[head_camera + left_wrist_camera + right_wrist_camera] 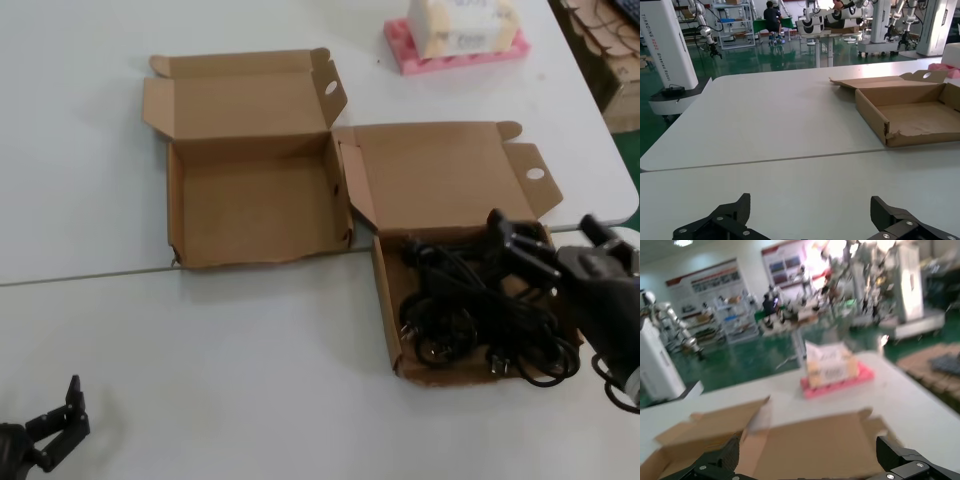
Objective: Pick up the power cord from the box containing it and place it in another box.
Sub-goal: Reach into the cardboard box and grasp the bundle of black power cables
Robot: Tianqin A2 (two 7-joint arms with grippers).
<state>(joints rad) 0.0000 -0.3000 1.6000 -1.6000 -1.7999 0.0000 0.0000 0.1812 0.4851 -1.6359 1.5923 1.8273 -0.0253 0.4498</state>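
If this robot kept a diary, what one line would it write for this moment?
right gripper: open, above power cord | cord: in right box, not gripped | left box: no cord | left gripper: open, parked near table edge

Power cord (480,315) — black, loosely coiled — lies in the right-hand brown cardboard box (386,310), lid open. The left-hand box (255,205), apparently empty, stands open with a ragged front edge.
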